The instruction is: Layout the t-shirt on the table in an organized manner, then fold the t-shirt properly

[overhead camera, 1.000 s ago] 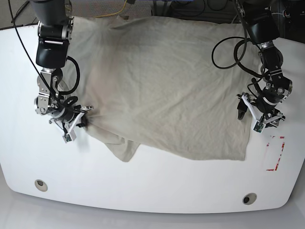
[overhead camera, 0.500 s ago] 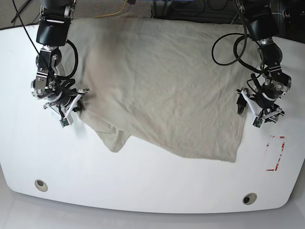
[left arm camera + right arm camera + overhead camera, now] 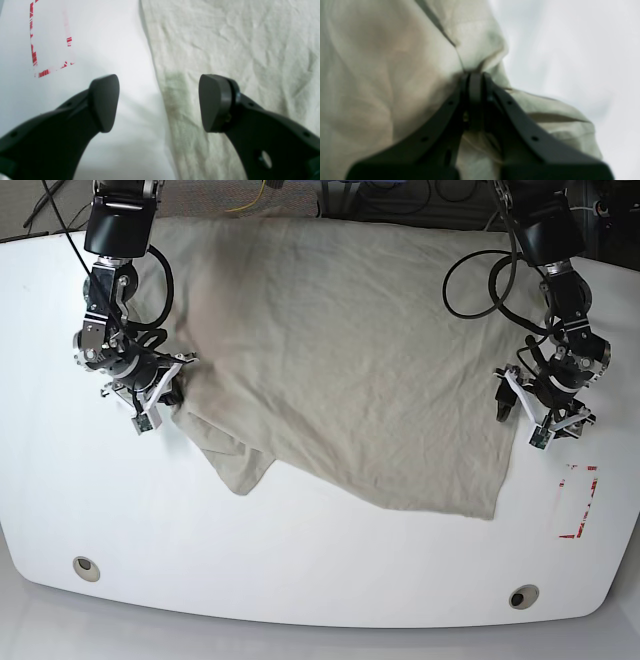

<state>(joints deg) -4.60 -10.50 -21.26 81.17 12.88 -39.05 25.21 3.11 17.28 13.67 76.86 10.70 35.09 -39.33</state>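
Observation:
The beige-grey t-shirt [image 3: 340, 350] lies spread and wrinkled over the far half of the white table [image 3: 320, 570], with a folded flap hanging toward the front left. On the left of the base view, my right gripper [image 3: 165, 395] is shut on the t-shirt's left edge. The right wrist view shows its jaws [image 3: 475, 77] pinching a bunch of t-shirt [image 3: 382, 75] above the table [image 3: 570, 50]. My left gripper [image 3: 522, 420] is open at the t-shirt's right edge. In the left wrist view, that gripper [image 3: 158, 102] straddles the t-shirt's [image 3: 237, 50] edge with nothing held.
A red tape outline [image 3: 580, 500] marks the table at right, and it also shows as red tape [image 3: 33, 50] in the left wrist view. Two grommet holes [image 3: 86, 568] [image 3: 520, 597] sit near the front edge. Black cables [image 3: 470, 280] loop over the t-shirt by the left arm.
My right gripper has pulled the t-shirt's left edge toward the far side, and the front hem and flap have slid back with it. The left gripper has hardly moved and stays open.

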